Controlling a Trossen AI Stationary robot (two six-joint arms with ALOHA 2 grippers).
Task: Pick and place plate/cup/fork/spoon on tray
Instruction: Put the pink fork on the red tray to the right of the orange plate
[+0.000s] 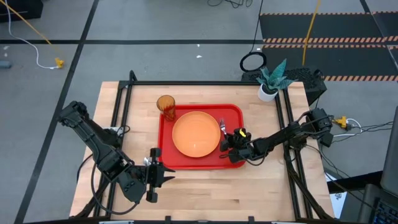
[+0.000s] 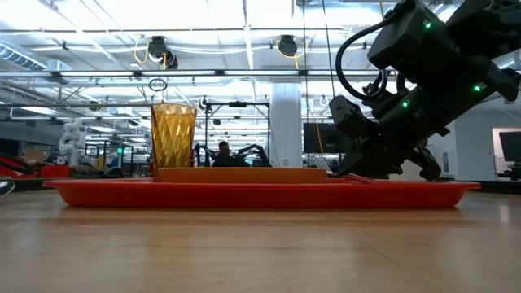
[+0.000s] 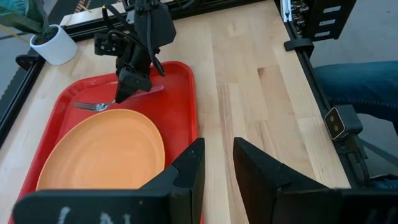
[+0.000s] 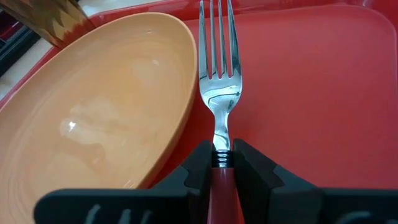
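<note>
The red tray (image 1: 233, 115) lies in the middle of the table. The orange plate (image 1: 196, 134) rests on its floor, and the amber cup (image 1: 165, 104) stands upright at its far left corner. The fork (image 4: 217, 56) lies along the plate's right side with its tines toward the far edge. My right gripper (image 1: 229, 140) is shut on it, low over the tray. My left gripper (image 1: 166, 174) is open and empty, just off the tray's near left edge. The spoon's silver end shows beside my left gripper, left of the tray. My right gripper pinches the fork's pinkish-red handle (image 4: 221, 183) at the end next to the metal neck, between its two fingers (image 4: 196, 162). The fingers come slanting down from the table's near right side and lie along the fork. The fork lies level, low over the tray floor; whether it rests there I cannot tell.
A potted plant in a white pot (image 1: 270, 81) stands at the table's far right corner. Black frame rails (image 1: 292, 124) run along the table's sides. A person's leg in jeans (image 3: 354, 81) shows beyond the table. Bare wood (image 1: 236, 193) lies in front of the tray.
</note>
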